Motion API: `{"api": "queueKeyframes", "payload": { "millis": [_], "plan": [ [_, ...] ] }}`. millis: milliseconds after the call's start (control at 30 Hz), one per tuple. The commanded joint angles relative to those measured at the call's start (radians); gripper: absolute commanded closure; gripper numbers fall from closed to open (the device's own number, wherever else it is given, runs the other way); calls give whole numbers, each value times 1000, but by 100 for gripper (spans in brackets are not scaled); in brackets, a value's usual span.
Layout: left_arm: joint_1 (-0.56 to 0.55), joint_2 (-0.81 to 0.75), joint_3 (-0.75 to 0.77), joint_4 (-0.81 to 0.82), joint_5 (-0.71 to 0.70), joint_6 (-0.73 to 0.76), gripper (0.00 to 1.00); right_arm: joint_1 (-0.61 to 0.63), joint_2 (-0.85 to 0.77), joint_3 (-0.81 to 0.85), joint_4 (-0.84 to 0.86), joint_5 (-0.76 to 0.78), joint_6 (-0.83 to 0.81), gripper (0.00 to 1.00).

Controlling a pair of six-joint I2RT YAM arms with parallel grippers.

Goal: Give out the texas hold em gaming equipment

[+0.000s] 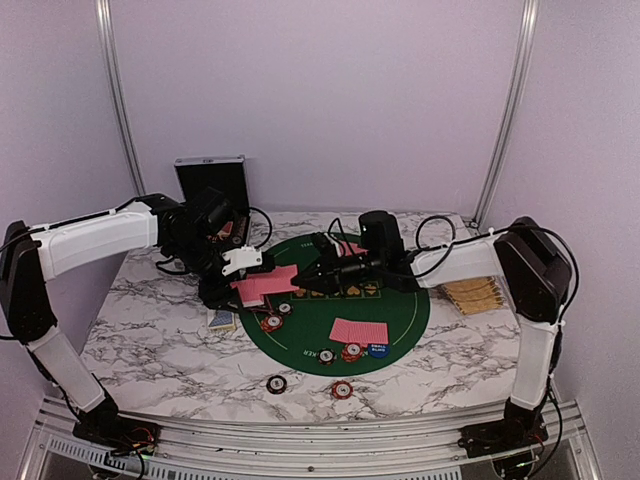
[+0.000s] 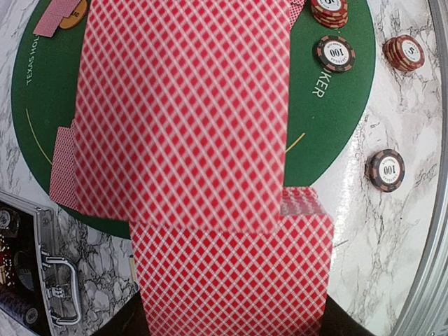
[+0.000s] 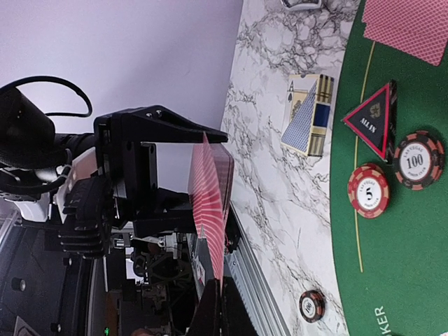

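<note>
My left gripper (image 1: 245, 283) is shut on a deck of pink-red-backed cards (image 1: 264, 288) over the left edge of the green mat (image 1: 400, 325). In the left wrist view the deck (image 2: 231, 280) fills the bottom and hides the fingers. My right gripper (image 1: 303, 276) is shut on the top card (image 2: 182, 105), which lies partly slid off the deck. It shows edge-on in the right wrist view (image 3: 213, 196). Dealt cards (image 1: 358, 331) lie on the mat. Chips (image 1: 272, 322) and a triangular marker (image 3: 373, 120) lie nearby.
A boxed deck (image 1: 222, 320) lies on the marble left of the mat. Two chip stacks (image 1: 276, 384) (image 1: 342, 389) sit off the mat near the front edge. A black case (image 1: 210, 185) stands at the back left. A straw basket (image 1: 475, 293) is at the right.
</note>
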Motion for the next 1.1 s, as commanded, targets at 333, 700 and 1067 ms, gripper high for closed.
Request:
{"api": "queueKeyframes", "payload": {
  "millis": [333, 700, 1067],
  "plan": [
    [43, -81, -62, -13, -7, 11, 100, -93, -85, 153, -596, 153, -444, 100],
    [65, -131, -123, -18, -5, 8, 100, -8, -77, 381, -866, 776, -936, 100],
    [78, -171, -144, -29, 12, 2, 100, 178, -21, 404, -764, 1332, -1362, 100]
  ]
}}
